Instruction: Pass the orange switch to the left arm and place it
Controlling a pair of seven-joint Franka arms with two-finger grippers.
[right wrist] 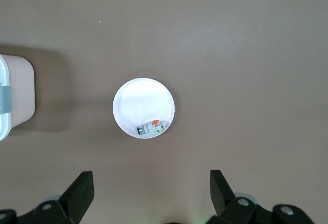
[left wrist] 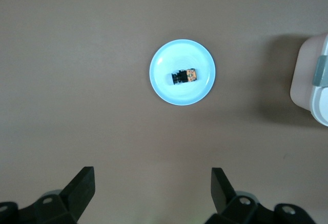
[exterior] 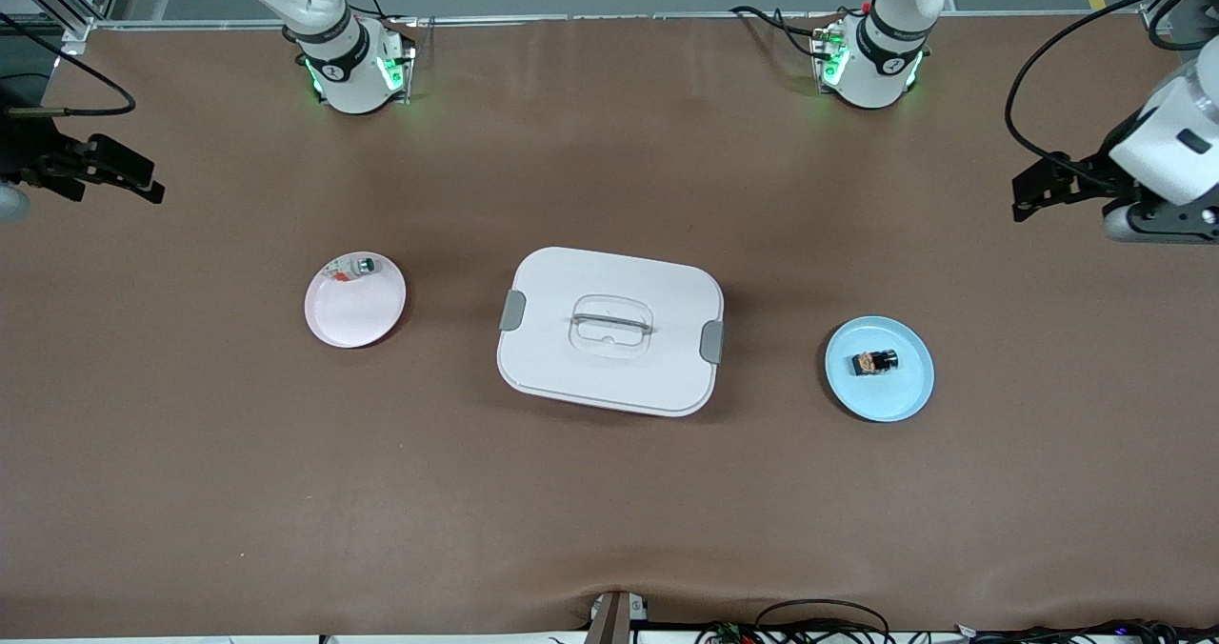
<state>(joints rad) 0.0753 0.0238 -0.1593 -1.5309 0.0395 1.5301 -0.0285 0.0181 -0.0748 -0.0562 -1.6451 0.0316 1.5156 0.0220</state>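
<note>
The orange switch [exterior: 874, 362] [left wrist: 185, 75], a tiny black block with an orange face, lies on a round blue plate [exterior: 905, 401] [left wrist: 169, 93] toward the left arm's end of the table. The white box [exterior: 571, 287] [left wrist: 307, 75] [right wrist: 18, 93] stands shut at the table's middle. My left gripper [exterior: 1021, 196] [left wrist: 152, 175] hangs open and empty high over the table at the left arm's end, apart from the blue plate. My right gripper [exterior: 150, 179] [right wrist: 151, 178] hangs open and empty high over the right arm's end.
A pink plate [exterior: 354, 315] [right wrist: 138, 101] lies beside the box toward the right arm's end, with a small teal-and-silver piece [exterior: 357, 267] [right wrist: 152, 128] on its rim side. Cables run along the table's near edge.
</note>
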